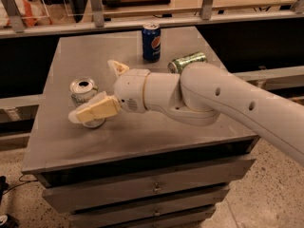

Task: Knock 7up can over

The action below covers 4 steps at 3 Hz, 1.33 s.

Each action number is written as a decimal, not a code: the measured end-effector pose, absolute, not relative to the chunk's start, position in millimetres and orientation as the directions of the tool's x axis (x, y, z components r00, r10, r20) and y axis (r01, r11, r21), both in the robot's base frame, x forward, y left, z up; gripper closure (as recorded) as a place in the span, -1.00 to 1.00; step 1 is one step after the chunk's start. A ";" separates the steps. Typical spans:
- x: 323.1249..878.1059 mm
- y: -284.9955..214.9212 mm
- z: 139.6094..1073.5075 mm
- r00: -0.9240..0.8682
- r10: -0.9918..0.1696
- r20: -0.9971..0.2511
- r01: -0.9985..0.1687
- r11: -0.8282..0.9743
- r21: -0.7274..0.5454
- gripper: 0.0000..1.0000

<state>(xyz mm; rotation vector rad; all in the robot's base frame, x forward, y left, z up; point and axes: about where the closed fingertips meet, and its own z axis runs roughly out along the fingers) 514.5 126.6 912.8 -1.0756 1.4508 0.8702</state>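
Observation:
The 7up can (pixel 82 91), silver-white with an open silver top, stands upright on the left part of the grey table (pixel 142 137). My gripper (pixel 92 91) has come in from the right and is open. Its near cream finger (pixel 95 111) lies across the front of the can's lower half, hiding it, and seems to touch it. The far finger (pixel 116 67) points up behind, to the right of the can. The can is not between the fingers in a grip.
A blue Pepsi can (pixel 151 42) stands upright at the table's back middle. A green metallic can (pixel 187 62) lies on its side to its right, partly behind my arm. Drawers (pixel 152 189) are below the tabletop; a railing and shelf run behind.

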 end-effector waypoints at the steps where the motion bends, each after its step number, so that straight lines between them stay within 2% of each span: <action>1: 515.3 144.0 903.1 -0.005 -0.124 -0.992 -0.953 0.300 -0.033 -1.00; 3: 500.6 163.8 888.2 -0.017 -0.095 -0.995 -0.965 0.263 -0.008 -1.00; 4: 495.5 165.9 880.9 -0.031 -0.092 -0.995 -0.966 0.257 0.006 -0.65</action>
